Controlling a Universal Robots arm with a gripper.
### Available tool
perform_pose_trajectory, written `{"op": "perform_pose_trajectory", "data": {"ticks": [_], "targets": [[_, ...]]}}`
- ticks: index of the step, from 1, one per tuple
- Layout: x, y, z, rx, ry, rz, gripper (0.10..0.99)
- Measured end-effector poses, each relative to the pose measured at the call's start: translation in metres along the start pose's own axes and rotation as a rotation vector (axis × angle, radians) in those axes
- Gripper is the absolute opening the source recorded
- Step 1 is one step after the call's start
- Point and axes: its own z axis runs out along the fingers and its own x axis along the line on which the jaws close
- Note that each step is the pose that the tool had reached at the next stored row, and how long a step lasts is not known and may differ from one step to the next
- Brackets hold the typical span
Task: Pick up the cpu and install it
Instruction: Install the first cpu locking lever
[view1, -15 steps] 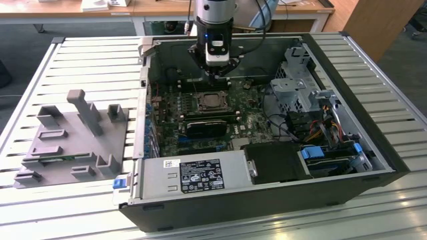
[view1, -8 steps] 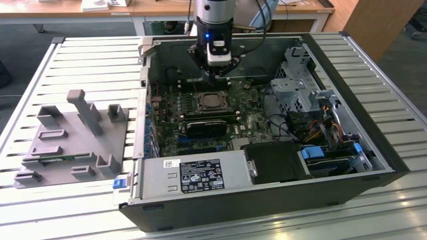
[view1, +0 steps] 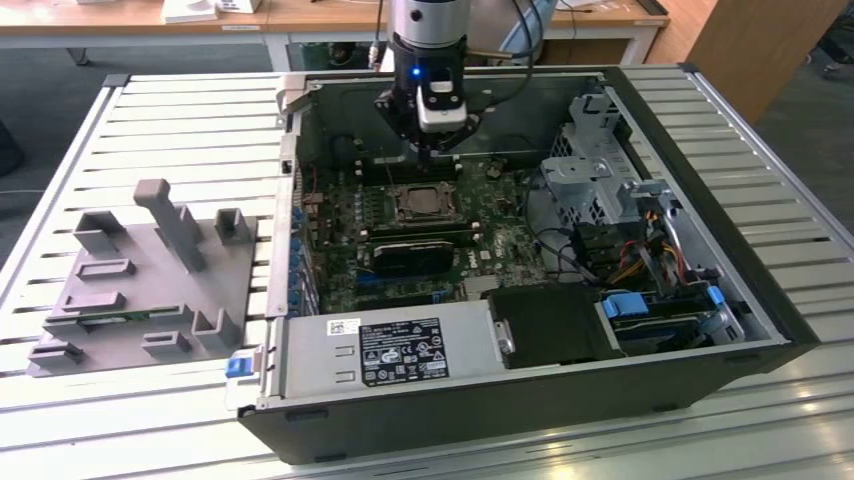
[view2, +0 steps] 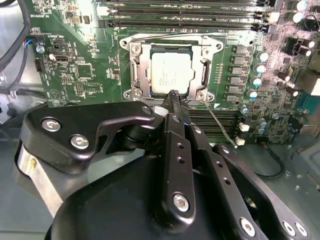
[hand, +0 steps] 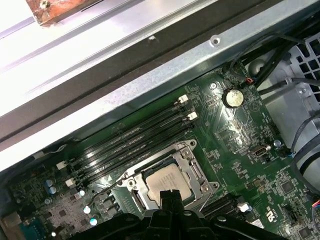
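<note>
Since cpu (view2: 171, 75) already lies flat in socket (view2: 136, 70) on motherboard (view2: 75, 75), install step looks near done. Claw (view2: 173, 96) hangs over chip's edge, fingers pinched together, holding nothing. Next move, my read: needs clean clearance, no nudging chip.

Silver-grey cpu (view2: 171, 73), green motherboard (view2: 75, 70), black claw (view2: 173, 95), pale slatted table (view1: 174, 110)

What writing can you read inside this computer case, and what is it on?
Nothing can be quoted.
Power supply label: print and symbols, too small to read.
Cpu: faint lines of print on its metal top, too small to read.
Motherboard: white markings, too small to read.
</note>
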Motion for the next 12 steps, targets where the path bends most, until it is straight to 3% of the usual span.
{"op": "perform_pose_trajectory", "data": {"ticks": [12], "targets": [[0.0000,0.0000,0.0000,-0.003,0.0021,-0.139,0.106]]}}
